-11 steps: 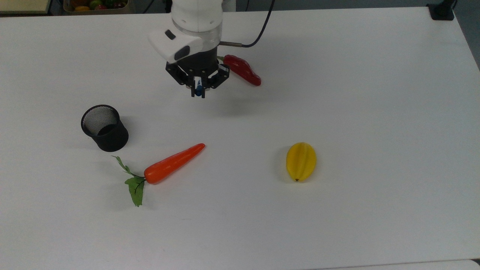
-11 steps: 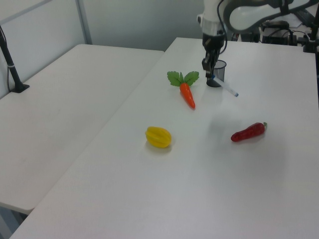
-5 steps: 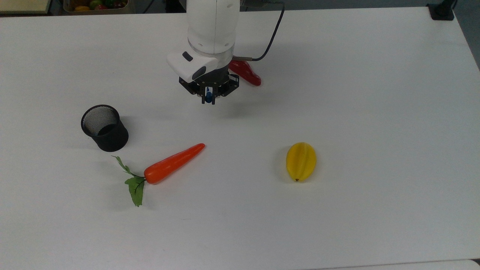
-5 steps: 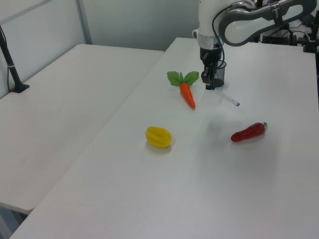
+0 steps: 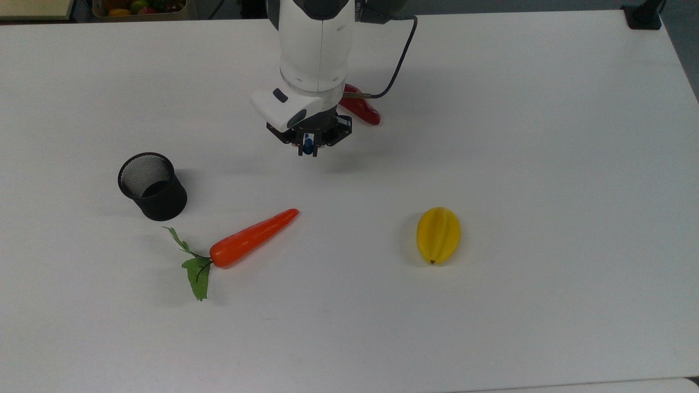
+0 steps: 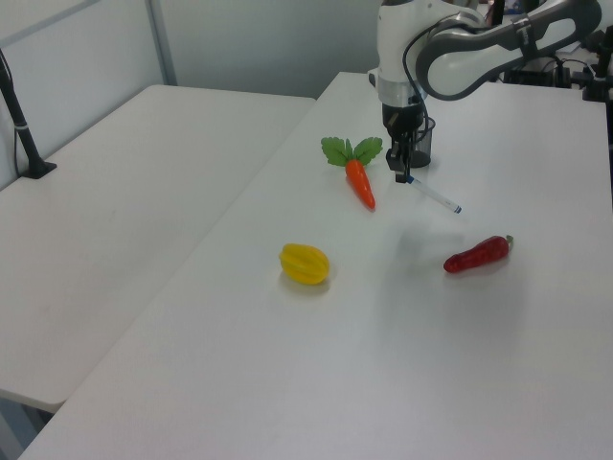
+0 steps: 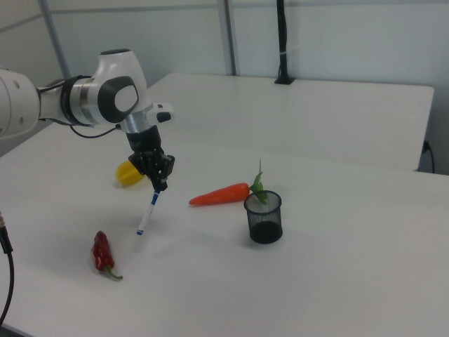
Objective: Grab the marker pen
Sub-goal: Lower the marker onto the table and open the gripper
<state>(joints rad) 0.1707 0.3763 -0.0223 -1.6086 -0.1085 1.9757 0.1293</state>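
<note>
Gripper [image 7: 161, 184] shut on marker pen [image 7: 148, 213] at capped blue end; pen hanging tilted, lower tip close to or touching table [image 5: 546, 164] — cannot tell which. In right view, between red chilli pepper [image 7: 103, 254] at left and carrot [image 7: 219, 194] w/ mesh pen cup [image 7: 264, 217] at right; yellow starfruit [image 5: 438, 234] apart. Judged light, stiff, smooth-barrelled, so liable to pivot or slip w/ end-only hold; grip nearer mid-barrel likely steadier.
</note>
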